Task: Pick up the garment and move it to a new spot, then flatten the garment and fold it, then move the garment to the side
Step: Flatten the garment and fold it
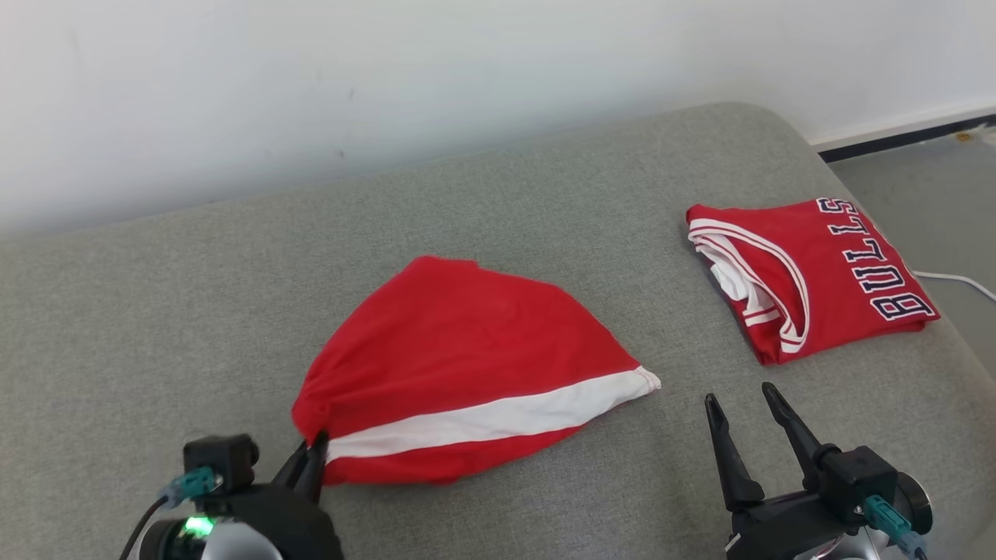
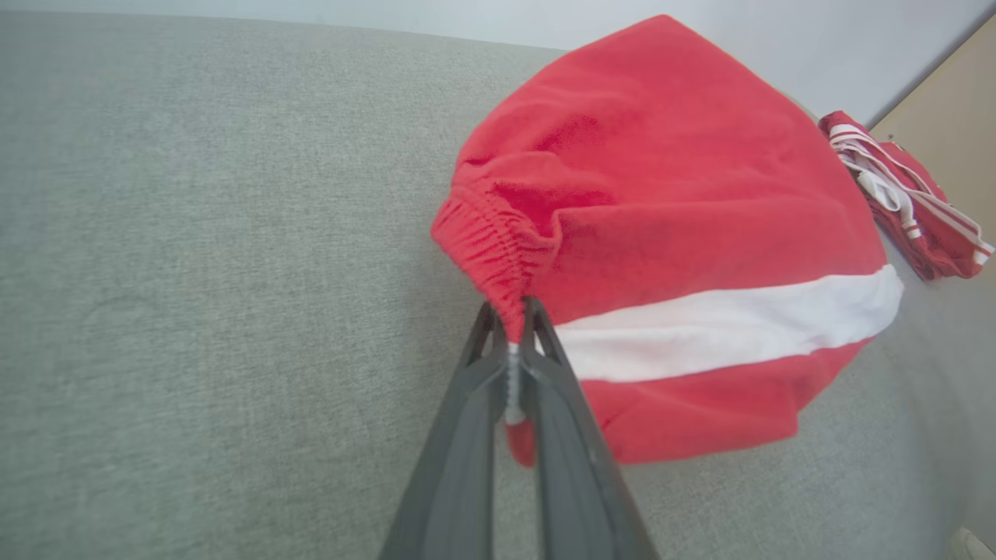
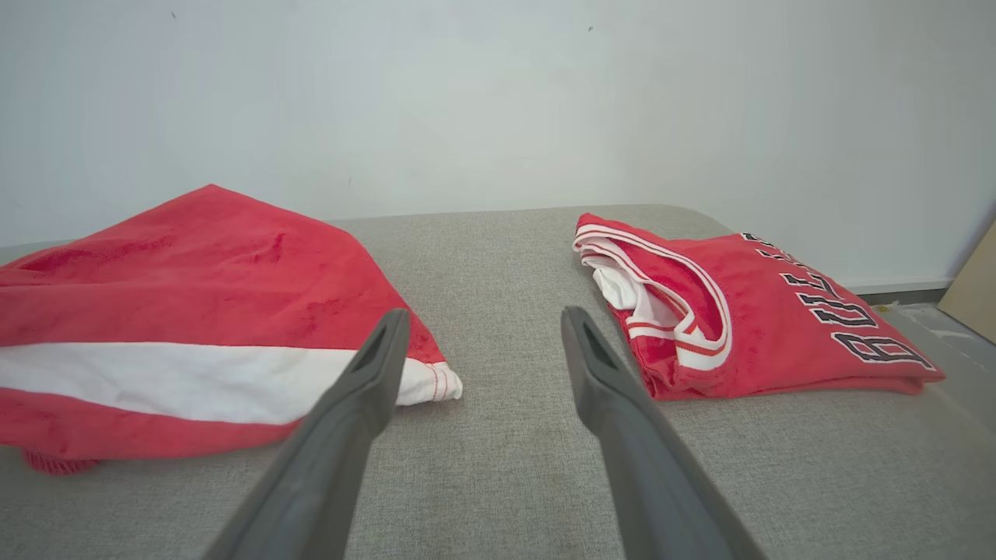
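The red shorts [image 1: 467, 350] sit in the middle of the head view, domed up on the grey cushion [image 1: 156, 311]; a broad white stripe crosses them from lower left to a white hem corner at centre right. At the lower left of the frame the left gripper [image 1: 311, 459] has its two dark fingers pressed together on the gathered elastic waistband; its wrist view shows red cloth pinched between them. At the lower right the right gripper [image 1: 743, 400] holds nothing; its fingers stand well apart, pointing up the frame at the bare cushion between the shorts and a folded jersey [image 1: 817, 272]. That jersey lies flat at the upper right, red with white-and-red trim along its left edge; the word "BULLS" runs along its right side in dark capitals edged in white. A white cable [image 1: 957, 280] shows at the right edge; a plain white wall [image 1: 311, 78] fills the top.
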### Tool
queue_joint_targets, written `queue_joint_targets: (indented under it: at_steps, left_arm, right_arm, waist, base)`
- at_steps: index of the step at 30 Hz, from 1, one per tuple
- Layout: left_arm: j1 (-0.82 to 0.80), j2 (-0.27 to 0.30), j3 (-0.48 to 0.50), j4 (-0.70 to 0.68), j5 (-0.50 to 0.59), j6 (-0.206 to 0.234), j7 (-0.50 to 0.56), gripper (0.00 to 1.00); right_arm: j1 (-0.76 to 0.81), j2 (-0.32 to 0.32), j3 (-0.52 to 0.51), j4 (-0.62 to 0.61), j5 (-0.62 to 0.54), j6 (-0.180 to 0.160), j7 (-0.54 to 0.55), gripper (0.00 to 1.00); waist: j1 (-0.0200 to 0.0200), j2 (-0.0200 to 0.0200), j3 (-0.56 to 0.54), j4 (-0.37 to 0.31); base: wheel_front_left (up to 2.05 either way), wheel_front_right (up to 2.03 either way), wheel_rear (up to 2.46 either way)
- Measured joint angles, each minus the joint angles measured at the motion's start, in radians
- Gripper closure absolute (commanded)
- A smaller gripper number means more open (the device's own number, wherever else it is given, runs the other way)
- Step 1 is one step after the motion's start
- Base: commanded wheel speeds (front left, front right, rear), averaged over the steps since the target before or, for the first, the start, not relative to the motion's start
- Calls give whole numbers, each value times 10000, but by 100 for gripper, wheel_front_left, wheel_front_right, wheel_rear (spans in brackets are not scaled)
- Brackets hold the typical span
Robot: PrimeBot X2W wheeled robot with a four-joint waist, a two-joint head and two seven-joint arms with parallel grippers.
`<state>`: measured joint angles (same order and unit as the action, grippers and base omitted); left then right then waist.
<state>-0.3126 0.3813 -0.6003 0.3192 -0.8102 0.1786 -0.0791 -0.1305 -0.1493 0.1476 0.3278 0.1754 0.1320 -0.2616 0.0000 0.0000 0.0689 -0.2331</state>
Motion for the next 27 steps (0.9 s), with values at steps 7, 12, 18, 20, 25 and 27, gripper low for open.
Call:
queue_joint_targets:
  at_steps: [7, 12, 18, 20, 25, 27]
  left_arm:
    - [729, 188, 247, -63, -94, 472, -194, 100]
    - [924, 280, 190, 75, 171, 608, -681, 95]
    - [977, 228, 309, 274, 466, 945, -1346, 0]
    - [1046, 182, 447, 259, 543, 988, -1538, 0]
    - [1473, 19, 1279, -397, 1083, 1127, -1806, 0]
    - [1782, -176, 1891, -917, 1534, 1218, -1808, 0]
  right_arm:
    - [57, -58, 0, 46, 4, 0, 0, 0]
    - [84, -105, 13, 102, 8, 0, 0, 0]
    - [83, -104, 92, 167, 35, 0, 0, 0]
    - [81, -119, 88, 184, 81, 0, 0, 0]
    - [119, -196, -58, 163, 109, 0, 0, 0]
    - [195, -215, -144, 115, 109, 0, 0, 0]
  waist:
    - [0, 0, -132, 181]
    - [0, 0, -254, 262]
    - [0, 0, -380, 282]
    - [0, 0, -412, 292]
    - [0, 0, -495, 385]
    - [0, 0, -531, 445]
  base:
    - [0, 0, 0]
    - [0, 0, 0]
    - [0, 0, 0]
    - [0, 0, 0]
    - [0, 0, 0]
    - [0, 0, 0]
